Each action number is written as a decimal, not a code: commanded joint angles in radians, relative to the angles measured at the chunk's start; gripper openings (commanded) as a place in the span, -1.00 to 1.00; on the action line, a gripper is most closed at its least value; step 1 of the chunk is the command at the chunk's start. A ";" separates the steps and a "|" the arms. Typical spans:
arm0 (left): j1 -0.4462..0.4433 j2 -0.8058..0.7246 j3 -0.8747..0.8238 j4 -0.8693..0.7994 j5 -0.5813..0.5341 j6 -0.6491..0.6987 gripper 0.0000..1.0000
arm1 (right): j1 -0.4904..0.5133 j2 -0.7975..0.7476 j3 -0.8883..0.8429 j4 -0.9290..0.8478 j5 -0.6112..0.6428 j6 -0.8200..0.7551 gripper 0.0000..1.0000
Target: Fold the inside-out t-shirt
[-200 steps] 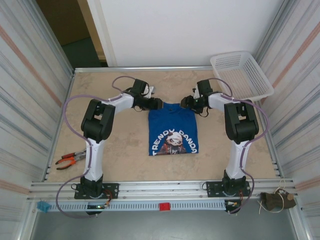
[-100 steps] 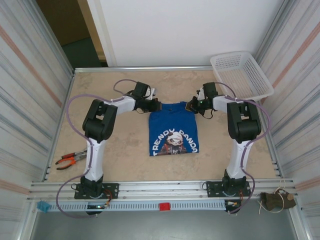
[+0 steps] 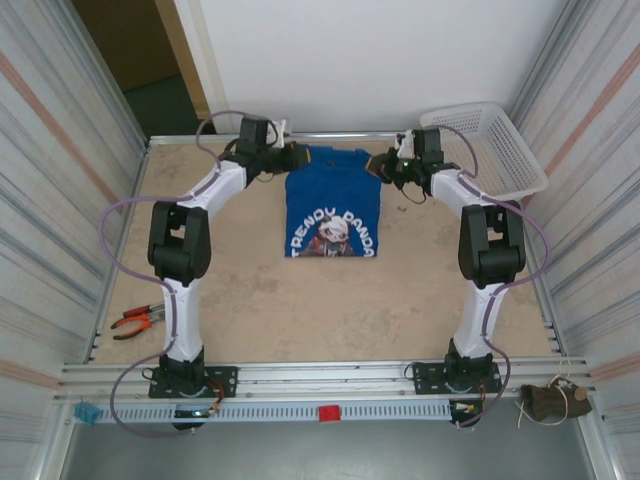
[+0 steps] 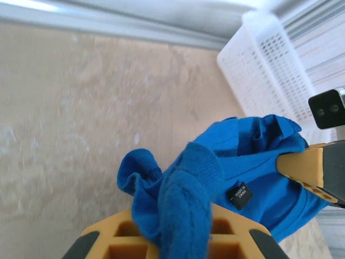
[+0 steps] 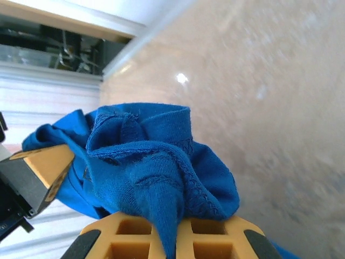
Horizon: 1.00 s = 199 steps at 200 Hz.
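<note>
The inside-out t-shirt (image 3: 332, 205) is royal blue, its dark graphic print facing up, stretched between both grippers near the table's far edge. My left gripper (image 3: 296, 157) is shut on the shirt's far left corner. My right gripper (image 3: 381, 163) is shut on its far right corner. In the left wrist view a bunch of blue cloth (image 4: 183, 189) is pinched in my left gripper (image 4: 180, 240), with a small black label (image 4: 239, 195) beside it. In the right wrist view the shirt's seamed cloth (image 5: 151, 162) is wedged in my right gripper (image 5: 173, 237).
A white lattice basket (image 3: 490, 145) stands at the far right corner, close to the right arm, and its wall shows as the basket (image 4: 269, 70) in the left wrist view. Red-handled pliers (image 3: 140, 320) lie near the left edge. A metal rail (image 3: 250, 137) borders the far side.
Both grippers closed on the shirt's far corners, then moved toward the far edge. The shirt slid away from the arm bases with them.
</note>
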 commanded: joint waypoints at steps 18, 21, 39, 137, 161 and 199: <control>0.013 -0.030 0.194 -0.104 0.021 0.031 -1.00 | -0.007 -0.027 0.162 -0.028 -0.016 0.049 -1.00; 0.012 -0.030 0.196 -0.104 0.022 0.031 -1.00 | -0.007 -0.034 0.165 -0.030 -0.016 0.048 -1.00; 0.011 -0.114 0.148 -0.069 0.030 0.024 -1.00 | -0.006 -0.092 0.137 -0.032 -0.016 0.040 -1.00; -0.219 -0.695 -0.892 0.307 -0.182 0.016 -1.00 | 0.163 -0.677 -0.755 0.172 0.239 -0.006 -1.00; -0.258 -0.728 -1.014 0.384 -0.292 0.000 -1.00 | 0.182 -0.723 -0.844 0.188 0.350 -0.030 -1.00; -0.252 -0.611 -0.926 0.341 -0.433 0.080 -1.00 | 0.174 -0.611 -0.800 0.239 0.419 -0.115 -1.00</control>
